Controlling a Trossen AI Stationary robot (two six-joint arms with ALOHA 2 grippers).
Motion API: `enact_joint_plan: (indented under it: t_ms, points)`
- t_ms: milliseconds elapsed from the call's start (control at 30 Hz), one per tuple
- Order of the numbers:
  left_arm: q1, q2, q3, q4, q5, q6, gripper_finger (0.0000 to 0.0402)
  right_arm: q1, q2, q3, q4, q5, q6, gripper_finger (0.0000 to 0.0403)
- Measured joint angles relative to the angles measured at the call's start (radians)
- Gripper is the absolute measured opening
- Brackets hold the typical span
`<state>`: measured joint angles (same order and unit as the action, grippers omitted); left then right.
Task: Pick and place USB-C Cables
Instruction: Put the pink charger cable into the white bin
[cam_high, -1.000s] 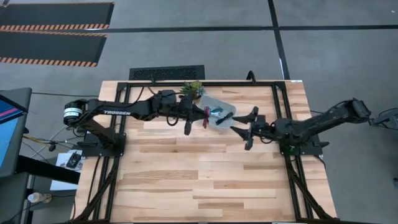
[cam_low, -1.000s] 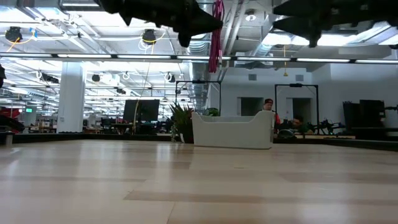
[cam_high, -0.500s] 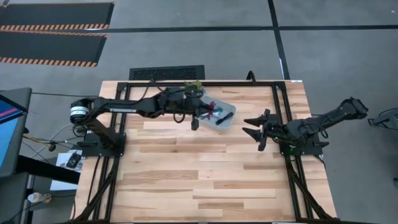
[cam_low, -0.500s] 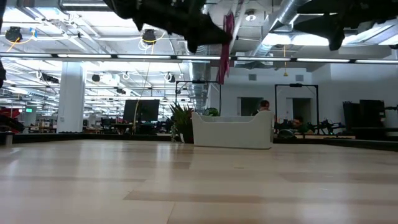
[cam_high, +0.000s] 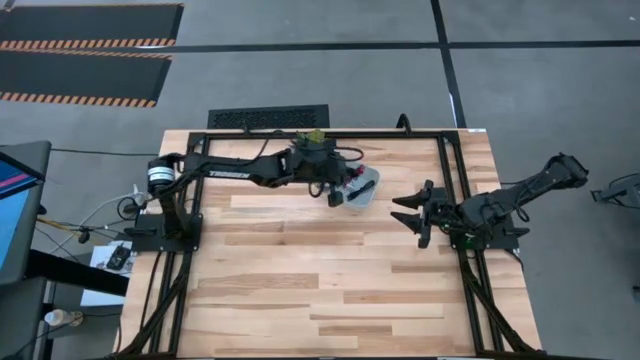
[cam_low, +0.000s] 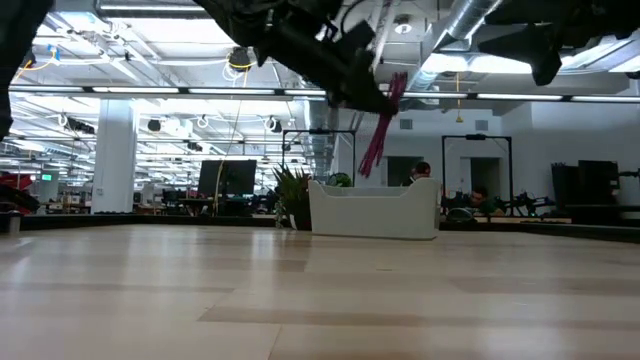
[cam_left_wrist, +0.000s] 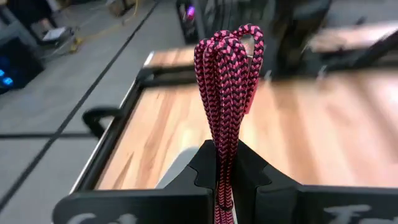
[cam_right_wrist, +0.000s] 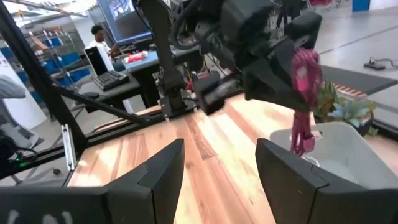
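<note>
A pink-and-black USB-C cable bundle (cam_left_wrist: 227, 93) is pinched in the left gripper (cam_high: 336, 196) and hangs above the white bin (cam_low: 375, 210) at the table's far side, not yet released. The right gripper (cam_high: 416, 213) is held wide apart, empty, to the right; open wooden tabletop (cam_high: 330, 290) is left nearer

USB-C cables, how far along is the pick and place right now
Done: at least one dark cable already lies in the white bin. In hand: the left gripper is shut on the pink-and-black cable, hanging it over the bin. Left: releasing it. The right gripper waits open beside the bin.
</note>
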<state>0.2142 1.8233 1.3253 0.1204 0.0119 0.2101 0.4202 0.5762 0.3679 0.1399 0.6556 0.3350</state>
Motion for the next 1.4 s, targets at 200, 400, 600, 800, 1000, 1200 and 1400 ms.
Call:
enact_joint_plan:
  t_ms: [200, 400, 600, 800, 1000, 1200, 1400]
  points:
    - [0.000, 0.091, 0.100, -0.156, -0.088, 0.092, 0.0000, -0.001, 0.000, 0.000, -0.062, 0.000, 0.066, 0.0221]
    - [0.000, 0.160, 0.146, -0.195, -0.114, 0.090, 0.0000, -0.001, 0.000, 0.000, -0.077, 0.000, 0.084, 0.0221]
    - [-0.007, 0.224, 0.182, -0.292, -0.217, 0.078, 0.0000, -0.001, 0.000, 0.000, -0.079, 0.000, 0.086, 0.0221]
    - [-0.006, 0.260, 0.206, -0.350, -0.258, 0.067, 0.0000, -0.002, 0.002, 0.000, -0.080, 0.000, 0.088, 0.0221]
    - [-0.006, 0.261, 0.206, -0.353, -0.263, 0.068, 0.0000, -0.002, 0.006, 0.000, -0.082, 0.000, 0.095, 0.0221]
    - [-0.012, 0.278, 0.207, -0.352, -0.263, 0.072, 0.0000, -0.002, 0.007, 0.000, -0.081, 0.000, 0.095, 0.0221]
    - [-0.025, 0.315, 0.205, -0.394, -0.264, 0.084, 0.0000, -0.002, 0.006, 0.000, -0.080, 0.000, 0.110, 0.0221]
